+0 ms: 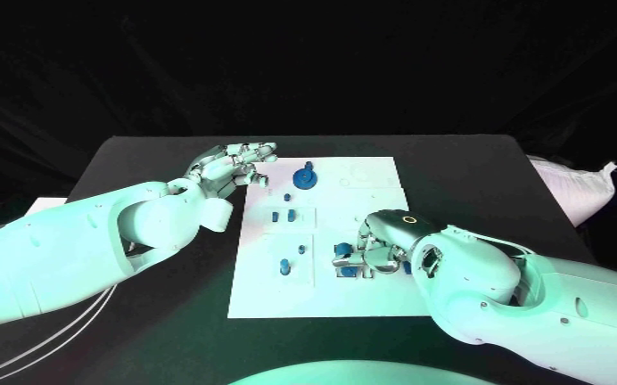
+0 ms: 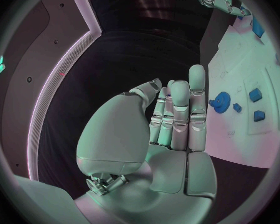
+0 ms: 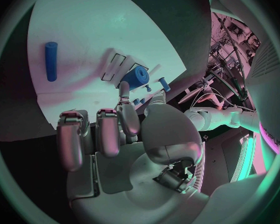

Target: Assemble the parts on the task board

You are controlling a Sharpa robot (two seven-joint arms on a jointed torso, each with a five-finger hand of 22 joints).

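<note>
Black table (image 1: 142, 158) against black drapery, white sack (image 1: 575, 184) off its far right edge.

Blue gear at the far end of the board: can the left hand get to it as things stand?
Probably yes. The left hand hovers open at the task board's far left corner, and the blue gear sits just beside it with nothing between them. The right hand is busy at the near end.

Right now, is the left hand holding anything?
No. The left hand is open, fingers straight and empty, beside the task board.
</note>
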